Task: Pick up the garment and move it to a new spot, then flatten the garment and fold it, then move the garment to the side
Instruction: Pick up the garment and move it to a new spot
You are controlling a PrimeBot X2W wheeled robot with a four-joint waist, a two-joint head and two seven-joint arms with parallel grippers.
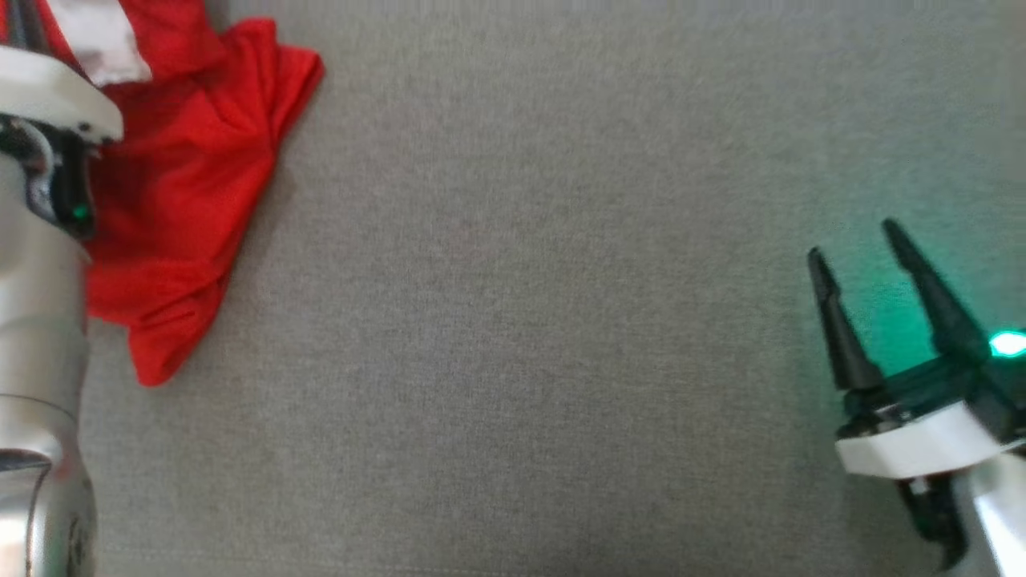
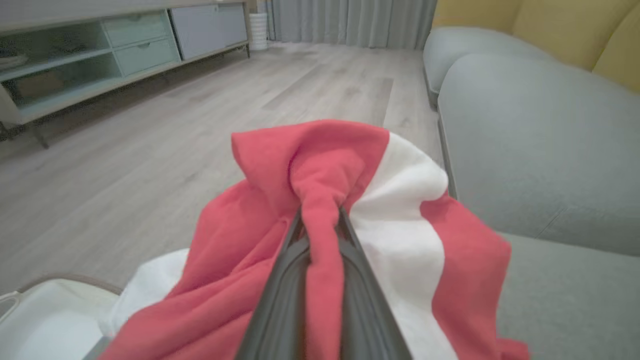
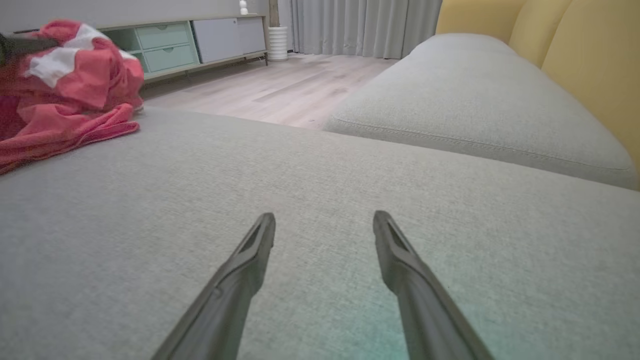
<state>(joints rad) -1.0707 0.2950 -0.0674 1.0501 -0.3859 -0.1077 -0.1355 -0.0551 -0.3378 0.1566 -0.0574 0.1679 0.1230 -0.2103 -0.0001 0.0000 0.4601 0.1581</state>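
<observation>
The garment point(image 1: 188, 184) is red with white stripes and lies bunched at the far left of the grey sofa seat. In the left wrist view a fold of the garment point(image 2: 325, 180) is pinched between the two dark fingers of my left gripper point(image 2: 320, 215), which is shut on it. The right wrist view shows the garment point(image 3: 65, 85) as a heap at the upper left. My right gripper point(image 1: 854, 244) hovers over the seat at the lower right, open and empty; its fingers point(image 3: 255, 245) stand well apart.
The grey sofa seat point(image 1: 521, 320) spreads wide between the garment and my right gripper. Beyond the seat's edge lie a wooden floor point(image 2: 150, 125), a low cabinet point(image 2: 100, 55) and curtains. Yellow back cushions point(image 3: 575, 55) rise at the right. A white tray-like rim point(image 2: 45, 315) sits below the garment.
</observation>
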